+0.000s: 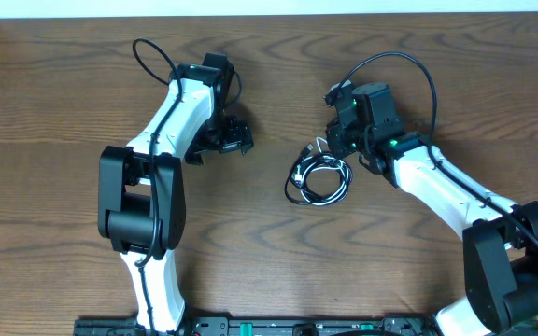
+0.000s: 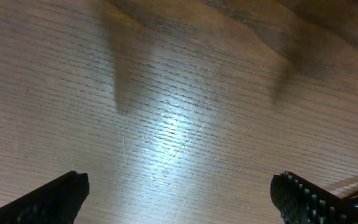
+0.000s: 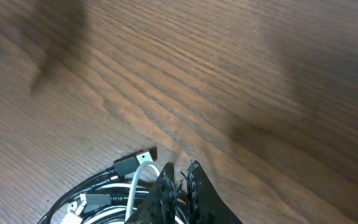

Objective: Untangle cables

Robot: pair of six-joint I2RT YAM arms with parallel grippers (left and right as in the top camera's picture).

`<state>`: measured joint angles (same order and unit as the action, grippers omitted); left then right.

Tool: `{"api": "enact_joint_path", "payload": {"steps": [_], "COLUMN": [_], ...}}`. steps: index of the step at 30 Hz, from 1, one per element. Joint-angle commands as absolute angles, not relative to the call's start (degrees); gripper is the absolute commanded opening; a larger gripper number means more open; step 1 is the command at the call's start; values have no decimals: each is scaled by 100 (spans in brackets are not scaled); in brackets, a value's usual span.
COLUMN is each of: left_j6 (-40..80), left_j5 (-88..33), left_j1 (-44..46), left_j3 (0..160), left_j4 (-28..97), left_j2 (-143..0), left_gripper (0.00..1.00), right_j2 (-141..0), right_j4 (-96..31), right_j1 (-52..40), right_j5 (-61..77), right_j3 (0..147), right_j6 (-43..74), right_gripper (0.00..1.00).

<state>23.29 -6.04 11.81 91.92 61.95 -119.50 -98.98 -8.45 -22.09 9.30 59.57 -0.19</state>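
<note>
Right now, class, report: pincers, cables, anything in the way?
Left pincer open, empty. Right pincer shut at coiled thin black and white cords. Nothing in the way.

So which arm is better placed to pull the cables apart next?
Right, probably: the right gripper, shut, sits at the edge of the cables. The left gripper, open, faces only table, apart from them.

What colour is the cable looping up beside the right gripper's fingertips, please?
It is the white cable, amid the black cable; clearest in the right wrist view.

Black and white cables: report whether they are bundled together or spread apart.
Bundled. The thin black and white cables lie coiled in one tangled heap on the wooden table, loops overlapping.
</note>
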Motion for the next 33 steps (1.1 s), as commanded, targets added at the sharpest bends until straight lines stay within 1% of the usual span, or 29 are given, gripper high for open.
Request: {"api": "enact_joint_path", "payload": {"steps": [1, 33], "left_j6": [2296, 2296], "left_j5": [-530, -530], "left_j1": [1157, 1157], "left_j3": [9212, 9212], "left_j4": [6230, 6230], "left_j2": [-12011, -12011], "left_gripper": [98, 98], "right_j2": [-9942, -9942], "right_j4": [-913, -945], "right_j1": [-2202, -2202], "right_j5": [893, 895], "right_j3": [6007, 6007], "right_j6": [60, 60], "right_gripper": [5, 6]}}
